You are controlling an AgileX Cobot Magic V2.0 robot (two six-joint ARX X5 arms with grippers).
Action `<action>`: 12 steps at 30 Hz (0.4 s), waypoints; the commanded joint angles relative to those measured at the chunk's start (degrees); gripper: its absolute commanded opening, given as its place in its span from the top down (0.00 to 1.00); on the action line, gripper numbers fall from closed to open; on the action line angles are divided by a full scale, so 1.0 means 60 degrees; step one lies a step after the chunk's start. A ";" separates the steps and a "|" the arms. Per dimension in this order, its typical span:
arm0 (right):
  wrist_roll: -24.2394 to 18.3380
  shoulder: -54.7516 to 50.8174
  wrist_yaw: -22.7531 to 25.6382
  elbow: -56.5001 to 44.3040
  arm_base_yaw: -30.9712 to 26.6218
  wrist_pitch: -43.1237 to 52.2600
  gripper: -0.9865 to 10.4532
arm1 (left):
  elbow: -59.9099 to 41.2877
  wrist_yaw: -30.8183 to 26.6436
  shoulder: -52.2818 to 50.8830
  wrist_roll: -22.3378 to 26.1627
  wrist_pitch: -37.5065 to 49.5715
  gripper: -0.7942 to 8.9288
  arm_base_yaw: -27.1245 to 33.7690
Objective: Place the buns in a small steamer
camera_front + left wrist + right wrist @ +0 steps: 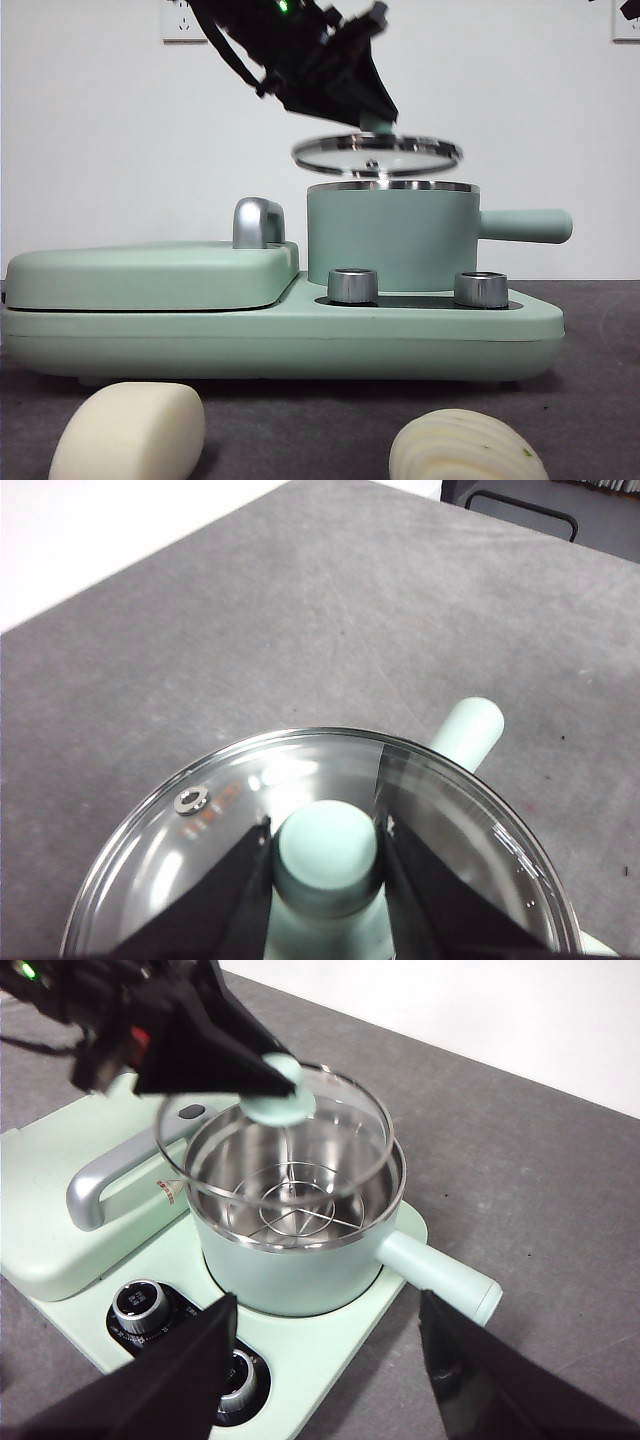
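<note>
Lid (376, 155) lifted clear of steamer (390, 238), clenched at its knob (326, 846) by left fingers (228, 900). Right gripper (325, 1355) part open, holding nothing, hovering near the steamer. Pot open, rack (288, 1210) bare inside. Both buns (128, 432) (466, 446) on the desk in front: neither loaded yet. Grey, matte desk (330, 620); plain white wall (100, 150) with a socket (183, 22).

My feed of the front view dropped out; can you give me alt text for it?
The left end effector holds the glass lid by its knob, raised just above the open small steamer on its mint-green cooker base. Two buns, one smooth and one ridged, lie on the table in front.
</note>
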 commanded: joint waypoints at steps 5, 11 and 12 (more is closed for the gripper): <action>0.0124 0.0029 0.0011 0.0149 0.0036 0.0073 0.66 | 0.0401 -0.0022 -0.0885 -0.0055 -0.0863 0.91 0.0302; 0.0120 0.0055 -0.0058 0.0149 0.0335 0.0080 0.63 | 0.0401 -0.0204 -0.1614 -0.0058 -0.2142 0.91 0.0685; 0.0117 0.0073 -0.0055 0.0149 0.0444 0.0087 0.63 | 0.0397 -0.0255 -0.1698 -0.0062 -0.2291 0.91 0.0754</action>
